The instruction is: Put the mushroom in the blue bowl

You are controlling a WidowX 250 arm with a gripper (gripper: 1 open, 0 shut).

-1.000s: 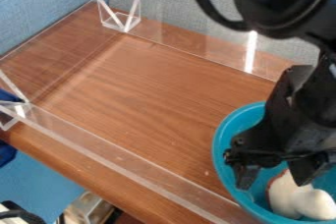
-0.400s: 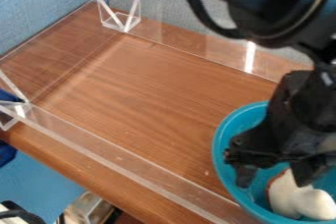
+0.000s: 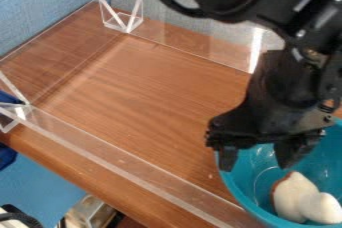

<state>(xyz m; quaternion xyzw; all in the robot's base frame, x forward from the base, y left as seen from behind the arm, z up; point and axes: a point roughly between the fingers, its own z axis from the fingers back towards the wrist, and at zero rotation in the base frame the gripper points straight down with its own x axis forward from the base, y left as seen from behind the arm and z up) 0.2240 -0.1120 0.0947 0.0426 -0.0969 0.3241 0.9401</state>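
Inside blue bowl [image 3: 247, 187]: mushroom [image 3: 306, 198].

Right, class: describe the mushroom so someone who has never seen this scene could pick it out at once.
Find the wooden table with clear plastic walls, then the large turquoise blue bowl at its near right corner. Inside the bowl, low on the right, lies the mushroom: a small, cream-white, lumpy toy. It is the only pale thing there, just below the black gripper with its open fingers.
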